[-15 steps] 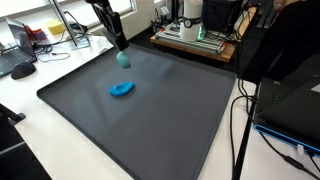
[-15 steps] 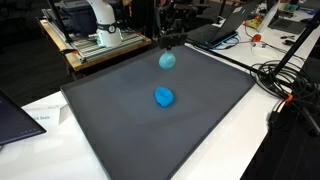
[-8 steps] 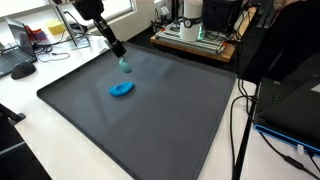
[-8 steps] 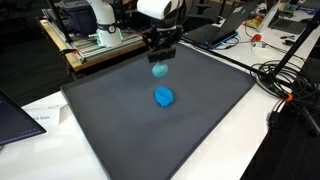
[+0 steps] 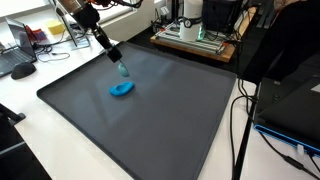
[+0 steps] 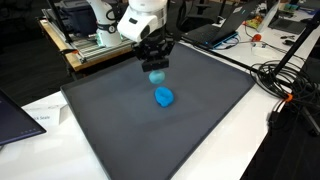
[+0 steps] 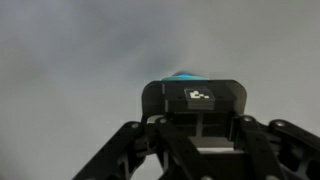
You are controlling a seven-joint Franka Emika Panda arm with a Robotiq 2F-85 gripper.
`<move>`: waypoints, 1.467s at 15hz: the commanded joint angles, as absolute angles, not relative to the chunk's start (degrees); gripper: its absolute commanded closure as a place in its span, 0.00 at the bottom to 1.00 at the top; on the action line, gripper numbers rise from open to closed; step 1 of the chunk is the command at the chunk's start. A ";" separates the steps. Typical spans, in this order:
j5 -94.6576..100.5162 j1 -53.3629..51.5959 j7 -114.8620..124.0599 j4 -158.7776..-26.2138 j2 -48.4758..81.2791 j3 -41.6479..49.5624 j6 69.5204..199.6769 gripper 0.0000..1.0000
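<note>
Teal object [image 6: 157,77] is hanging clear of mat [image 6: 120,130] b/c end effector [image 6: 156,68] is pinching it from above (wrist view mostly blocked); blue lump [image 6: 164,97] is lying nearby.

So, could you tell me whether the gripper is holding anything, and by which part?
Yes, the gripper is shut on the teal object, pinching its upper part, so the object hangs below the fingertips.
</note>
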State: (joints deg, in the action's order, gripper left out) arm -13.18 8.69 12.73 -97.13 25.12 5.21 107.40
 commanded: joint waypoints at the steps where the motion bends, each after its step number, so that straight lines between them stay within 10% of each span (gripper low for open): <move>1: -16.15 9.19 14.18 -96.65 26.53 5.69 108.58 0.78; 3: -17.18 9.38 14.17 -96.06 27.29 5.52 108.22 0.78; 4: -14.96 8.69 13.86 -96.89 26.75 5.99 108.19 0.53; 11: -15.58 8.73 13.87 -96.67 27.16 5.95 108.19 0.53; 12: -16.45 9.05 13.09 -95.82 27.95 5.56 108.27 0.78; 22: -20.02 10.25 12.68 -91.79 33.16 4.92 107.70 0.78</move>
State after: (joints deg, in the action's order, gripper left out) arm -17.79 9.15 13.48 -94.46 31.16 5.56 108.42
